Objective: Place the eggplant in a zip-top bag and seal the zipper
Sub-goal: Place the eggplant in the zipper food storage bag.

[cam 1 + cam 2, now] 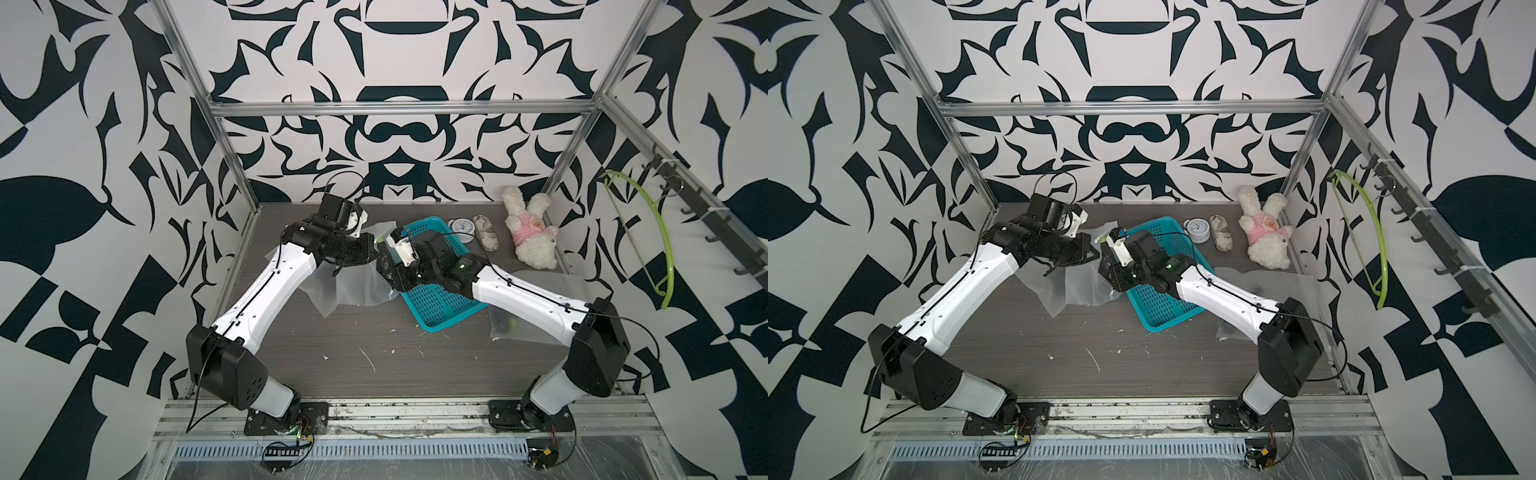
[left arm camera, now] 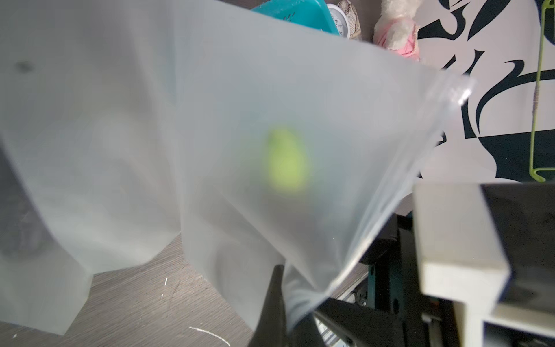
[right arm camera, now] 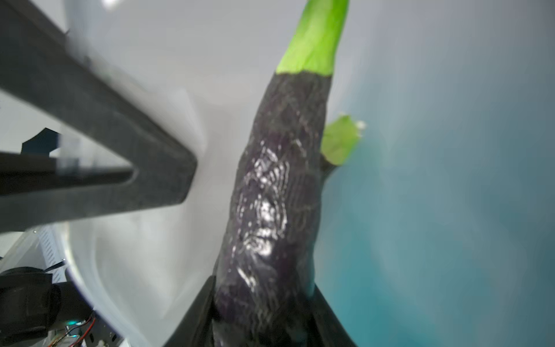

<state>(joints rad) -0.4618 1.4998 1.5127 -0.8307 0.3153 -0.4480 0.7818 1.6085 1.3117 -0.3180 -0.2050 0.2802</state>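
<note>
A frosted zip-top bag (image 1: pixel 357 286) (image 1: pixel 1075 286) hangs at the table's back middle, its lower part resting on the table. My left gripper (image 1: pixel 371 254) (image 2: pixel 292 312) is shut on the bag's zipper rim (image 2: pixel 405 186) and holds it up. The eggplant (image 3: pixel 270 195) is dark purple with a green stem (image 3: pixel 315 39). My right gripper (image 1: pixel 385 268) (image 3: pixel 264 300) is shut on its thick end. The stem end points into the bag's mouth and shows as a green blur (image 2: pixel 286 162) through the bag wall. Its green tip (image 1: pixel 1102 239) shows between the two grippers.
A teal basket (image 1: pixel 436 299) lies under my right arm. To the right of its back end sit a small clock (image 1: pixel 461 227), a wrapped bundle (image 1: pixel 484 232) and a plush toy (image 1: pixel 530 232). Another frosted bag (image 1: pixel 523 299) lies at the right. A green hanger (image 1: pixel 665 249) hangs on the right wall.
</note>
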